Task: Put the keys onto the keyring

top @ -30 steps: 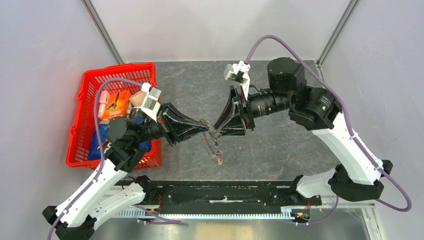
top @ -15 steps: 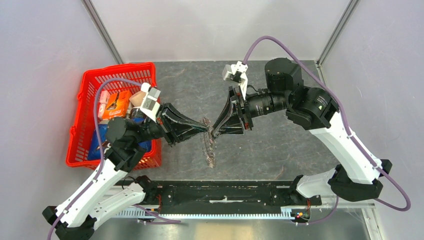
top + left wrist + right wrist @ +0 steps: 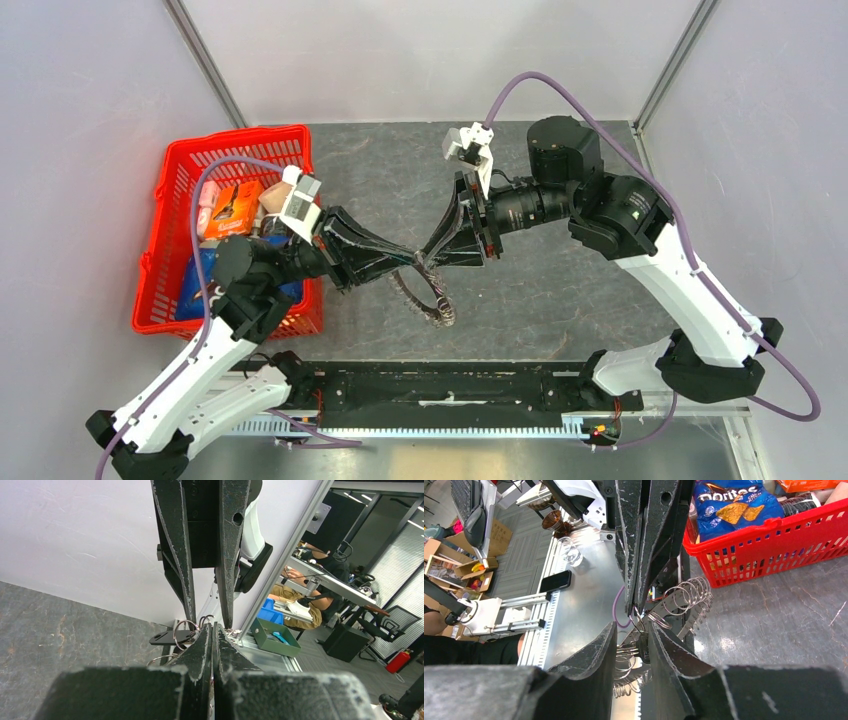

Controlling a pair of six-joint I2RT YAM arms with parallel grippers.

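Both grippers meet tip to tip above the middle of the table. My left gripper (image 3: pixel 417 262) is shut on a wire ring of the keyring (image 3: pixel 428 298), whose chain of silvery rings dangles below it. In the left wrist view, rings (image 3: pixel 186 630) stick out beside the closed left gripper (image 3: pixel 214 626), and a small black key (image 3: pixel 165 638) lies flat to their left. My right gripper (image 3: pixel 432 262) faces the left one with its jaws partly apart. In the right wrist view the right gripper (image 3: pixel 631 627) straddles the black key (image 3: pixel 642 648), which rests against one finger (image 3: pixel 664 647). The keyring (image 3: pixel 684 602) fans out beyond.
A red basket (image 3: pixel 235 138) of snack packets stands at the left, close behind the left arm. It also shows in the right wrist view as the red basket (image 3: pixel 774 535), holding a blue chip bag (image 3: pixel 734 505). A black rail (image 3: pixel 440 385) runs along the near edge.
The right gripper's jaws have narrowed and it has edged left toward the left gripper. The hanging keyring has swung left and then back to the right. The left gripper stays shut.
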